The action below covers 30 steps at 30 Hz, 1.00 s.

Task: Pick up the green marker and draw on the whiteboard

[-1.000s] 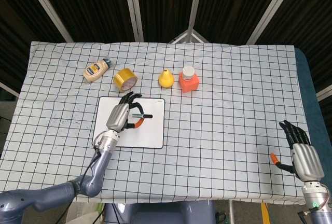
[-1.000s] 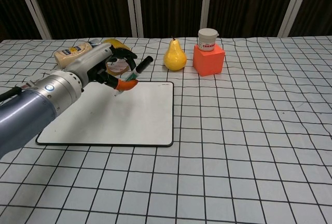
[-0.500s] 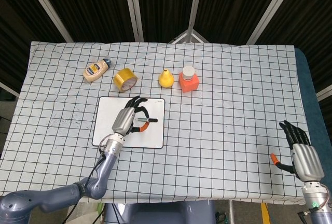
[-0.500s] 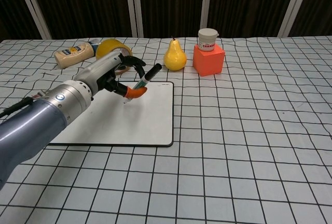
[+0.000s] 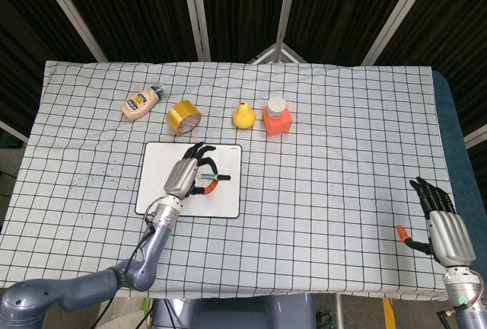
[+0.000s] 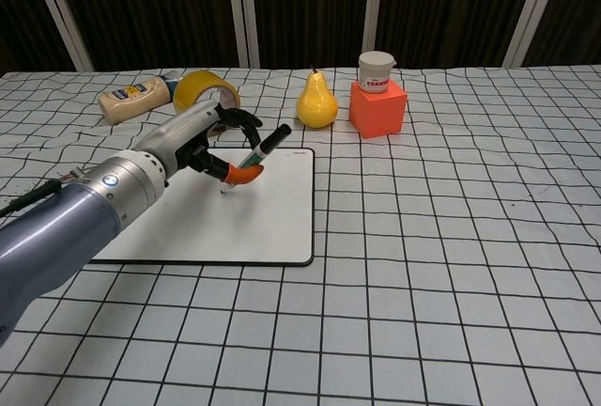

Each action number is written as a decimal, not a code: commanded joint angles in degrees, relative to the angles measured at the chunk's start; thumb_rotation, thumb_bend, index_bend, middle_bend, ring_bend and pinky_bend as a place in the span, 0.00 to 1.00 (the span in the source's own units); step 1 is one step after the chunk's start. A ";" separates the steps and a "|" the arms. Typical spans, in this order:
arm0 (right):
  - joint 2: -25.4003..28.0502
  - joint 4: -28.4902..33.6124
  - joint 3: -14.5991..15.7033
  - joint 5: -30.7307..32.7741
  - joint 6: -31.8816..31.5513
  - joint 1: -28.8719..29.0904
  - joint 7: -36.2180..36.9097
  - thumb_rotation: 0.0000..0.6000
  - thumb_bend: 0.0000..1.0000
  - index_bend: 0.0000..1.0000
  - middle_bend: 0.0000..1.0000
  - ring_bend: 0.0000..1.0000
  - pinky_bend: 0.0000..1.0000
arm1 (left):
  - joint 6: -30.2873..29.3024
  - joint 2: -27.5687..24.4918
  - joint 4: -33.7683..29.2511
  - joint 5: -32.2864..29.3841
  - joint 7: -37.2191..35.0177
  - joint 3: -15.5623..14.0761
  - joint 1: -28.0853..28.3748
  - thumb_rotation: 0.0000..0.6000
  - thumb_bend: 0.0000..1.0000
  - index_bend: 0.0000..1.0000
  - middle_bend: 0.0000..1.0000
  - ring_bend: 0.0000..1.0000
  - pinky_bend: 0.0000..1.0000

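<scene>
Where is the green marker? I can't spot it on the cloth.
In the left hand, the green marker is tilted over the whiteboard.

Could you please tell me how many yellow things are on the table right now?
2: a roll of yellow tape behind the whiteboard, and a yellow pear just left of the orange block.

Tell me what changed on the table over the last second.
The left hand, holding the green marker, slid rightward across the whiteboard toward its middle. The right hand, pear, tape roll and bottle stayed put.
</scene>
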<state>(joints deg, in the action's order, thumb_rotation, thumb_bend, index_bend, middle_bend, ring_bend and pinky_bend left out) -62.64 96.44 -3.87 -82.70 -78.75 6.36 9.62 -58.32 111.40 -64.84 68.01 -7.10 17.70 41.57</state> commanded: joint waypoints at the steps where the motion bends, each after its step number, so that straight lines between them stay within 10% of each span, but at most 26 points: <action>1: -0.02 -0.02 0.04 -0.04 -0.02 -0.02 0.01 1.00 0.32 0.00 0.00 0.00 0.00 | 0.27 -0.35 0.96 -0.04 -0.28 0.16 0.04 1.00 0.54 0.66 0.15 0.00 0.04; 18: -0.28 0.28 -0.09 0.72 0.46 0.15 -0.81 1.00 0.32 0.00 0.00 0.00 0.00 | 0.91 -4.11 10.34 -0.91 -6.01 4.05 0.44 1.00 0.54 0.67 0.16 0.00 0.04; 30: -0.32 0.59 -0.02 0.47 0.49 0.23 -0.97 1.00 0.32 0.00 0.00 0.00 0.00 | -0.23 -7.56 3.36 0.30 -8.09 4.39 -0.15 1.00 0.54 0.67 0.16 0.00 0.04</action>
<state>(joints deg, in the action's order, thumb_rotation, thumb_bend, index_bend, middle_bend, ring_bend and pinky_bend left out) -62.96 97.02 -3.89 -82.23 -78.25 6.58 8.65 -58.60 104.23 -59.98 68.10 -15.56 22.55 41.58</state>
